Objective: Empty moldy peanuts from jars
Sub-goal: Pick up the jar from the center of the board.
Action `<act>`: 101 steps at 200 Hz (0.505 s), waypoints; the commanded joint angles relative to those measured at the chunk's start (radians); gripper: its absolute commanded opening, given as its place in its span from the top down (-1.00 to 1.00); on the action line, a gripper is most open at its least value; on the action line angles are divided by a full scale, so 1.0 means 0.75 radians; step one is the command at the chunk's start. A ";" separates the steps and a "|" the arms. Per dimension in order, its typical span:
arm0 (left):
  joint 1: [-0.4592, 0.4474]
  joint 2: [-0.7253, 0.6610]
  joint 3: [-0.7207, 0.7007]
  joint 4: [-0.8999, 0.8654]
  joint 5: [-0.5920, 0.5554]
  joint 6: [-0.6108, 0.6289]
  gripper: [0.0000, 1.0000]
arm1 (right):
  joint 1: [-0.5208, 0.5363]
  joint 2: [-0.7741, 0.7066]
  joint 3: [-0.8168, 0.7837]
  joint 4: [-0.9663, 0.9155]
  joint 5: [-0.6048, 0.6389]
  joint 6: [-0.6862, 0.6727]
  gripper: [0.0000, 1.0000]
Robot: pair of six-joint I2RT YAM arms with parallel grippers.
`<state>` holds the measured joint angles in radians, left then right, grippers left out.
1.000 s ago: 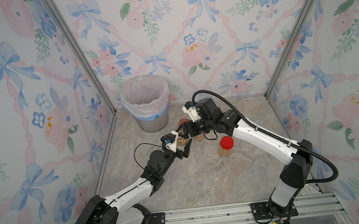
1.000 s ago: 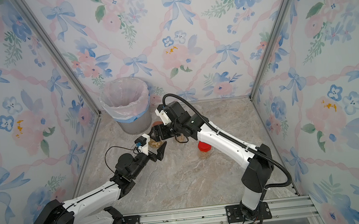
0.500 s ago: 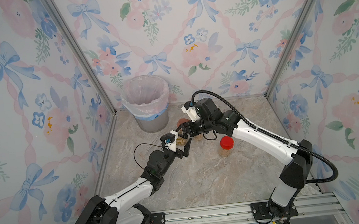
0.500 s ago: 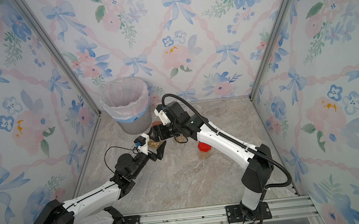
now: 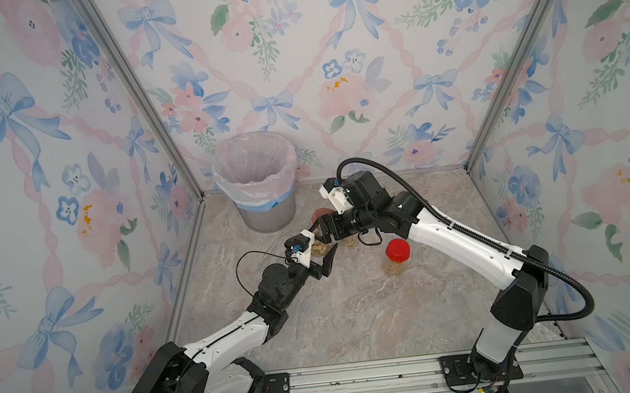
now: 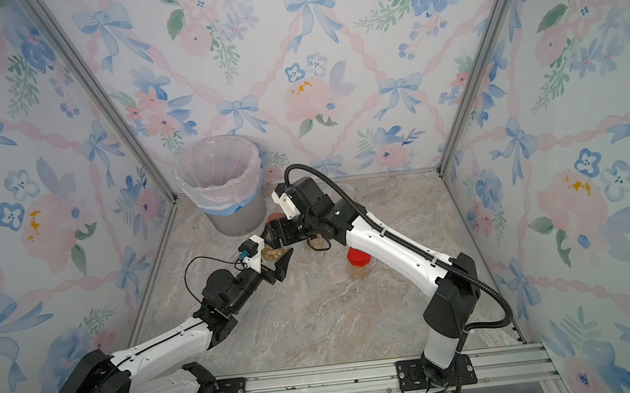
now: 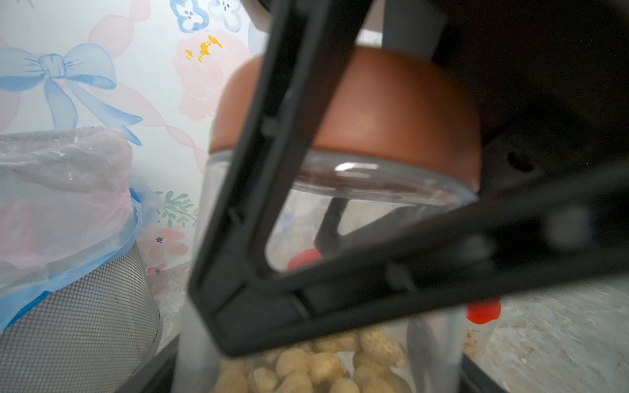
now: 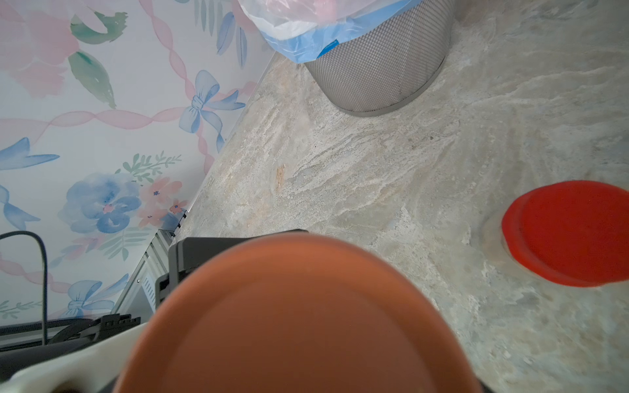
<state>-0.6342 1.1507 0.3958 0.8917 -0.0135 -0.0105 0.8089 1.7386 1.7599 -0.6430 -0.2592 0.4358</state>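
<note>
The wide clear jar [image 5: 319, 249] [image 6: 273, 253] with the brown lid [image 5: 319, 216] [image 7: 391, 112] [image 8: 299, 323] is held up off the floor, near the middle. Moldy peanuts [image 7: 306, 371] lie heaped in its bottom. My left gripper [image 5: 318, 253] [image 7: 316, 384] is shut on the jar's glass body, one finger against each side. From above, my right gripper [image 5: 325, 230] [image 6: 275, 235] is shut on the brown lid; the lid hides its jaws in the right wrist view. A slim red-lidded jar [image 5: 397, 254] [image 6: 359, 260] [image 8: 571, 234] with peanuts stands to the right. Another jar [image 5: 347, 242] is mostly hidden under my right arm.
The grey mesh bin [image 5: 257, 179] [image 6: 224, 183] [image 7: 68, 306] [image 8: 374, 68] with a pinkish liner stands at the back left, close behind the held jar. Floral walls enclose the marble floor [image 5: 357, 312] on three sides. A metal rail [image 5: 364, 375] runs along the front.
My left gripper's jaws have narrowed onto the jar body. Both arms have hardly moved, and the right gripper keeps the same hold on the lid.
</note>
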 commanded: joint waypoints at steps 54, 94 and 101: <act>-0.002 -0.046 0.016 0.057 -0.002 -0.003 -0.56 | 0.068 0.097 0.179 -0.152 -0.104 -0.037 -0.10; -0.005 -0.039 0.028 0.036 -0.007 0.011 -0.53 | 0.074 0.121 0.219 -0.198 -0.113 -0.045 -0.10; -0.007 -0.033 0.033 0.031 -0.009 0.011 -0.51 | 0.075 0.127 0.224 -0.208 -0.113 -0.049 -0.09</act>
<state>-0.6342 1.1378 0.3954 0.8650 -0.0254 -0.0105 0.8192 1.8053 1.8812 -0.7563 -0.2543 0.4023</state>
